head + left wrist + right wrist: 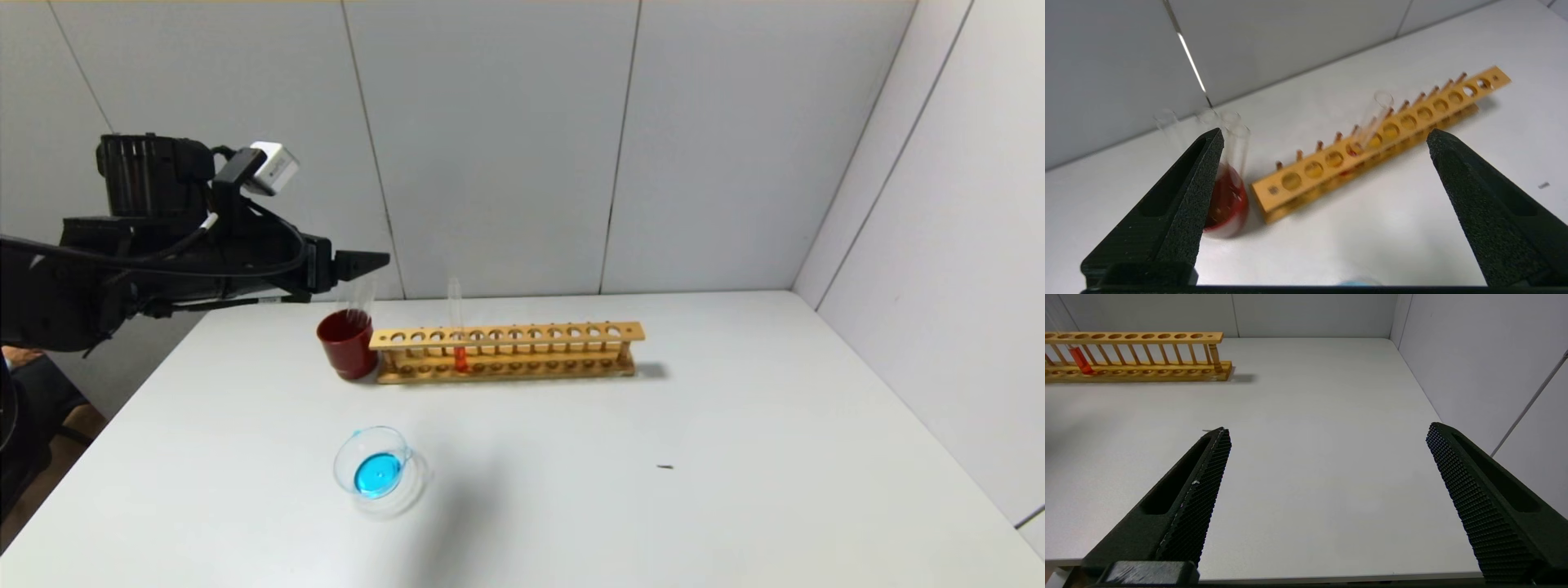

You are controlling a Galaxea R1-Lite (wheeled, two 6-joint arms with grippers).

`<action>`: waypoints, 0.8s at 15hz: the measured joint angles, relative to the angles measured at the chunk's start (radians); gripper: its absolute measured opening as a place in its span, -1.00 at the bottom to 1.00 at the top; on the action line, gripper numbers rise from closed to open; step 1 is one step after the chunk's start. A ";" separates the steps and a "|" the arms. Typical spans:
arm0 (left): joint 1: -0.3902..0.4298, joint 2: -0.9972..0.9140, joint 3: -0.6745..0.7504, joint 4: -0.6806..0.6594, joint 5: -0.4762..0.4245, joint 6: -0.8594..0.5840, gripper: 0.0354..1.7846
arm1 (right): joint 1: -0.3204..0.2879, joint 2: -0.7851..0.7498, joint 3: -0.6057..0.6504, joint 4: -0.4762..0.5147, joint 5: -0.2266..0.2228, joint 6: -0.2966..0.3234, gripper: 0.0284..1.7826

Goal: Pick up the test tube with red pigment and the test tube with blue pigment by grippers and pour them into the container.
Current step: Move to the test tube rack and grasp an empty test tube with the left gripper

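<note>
Red tube (457,339) stands upright in the wooden rack (506,353), near its left end, so I can take it from above without it rolling. Blue liquid already lies in the bowl (377,471), which sits well in front of the rack, apart from it. I cannot see which tube held it; some clear tubes stand in the red cup (347,343) touching the rack's left end. My left gripper (1325,136) hovers above this cup, fingers wide apart and empty. My right gripper (1327,433) waits by the table's near edge, fingers also apart.
</note>
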State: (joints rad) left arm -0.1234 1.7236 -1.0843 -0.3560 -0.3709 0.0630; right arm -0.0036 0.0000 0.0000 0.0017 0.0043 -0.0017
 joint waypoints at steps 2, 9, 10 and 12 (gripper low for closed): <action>-0.023 -0.004 0.046 -0.001 0.006 -0.005 0.96 | 0.000 0.000 0.000 0.000 0.000 0.000 0.96; -0.112 0.086 0.098 -0.168 0.056 -0.001 0.96 | 0.000 0.000 0.000 0.000 0.000 0.000 0.96; -0.124 0.103 0.093 -0.171 0.059 0.000 0.96 | 0.000 0.000 0.000 0.000 0.000 0.000 0.96; -0.144 0.139 0.073 -0.173 0.062 -0.001 0.96 | 0.001 0.000 0.000 0.000 0.000 0.000 0.96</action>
State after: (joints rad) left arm -0.2670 1.8626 -1.0111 -0.5287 -0.3087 0.0615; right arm -0.0028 0.0000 0.0000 0.0017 0.0043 -0.0017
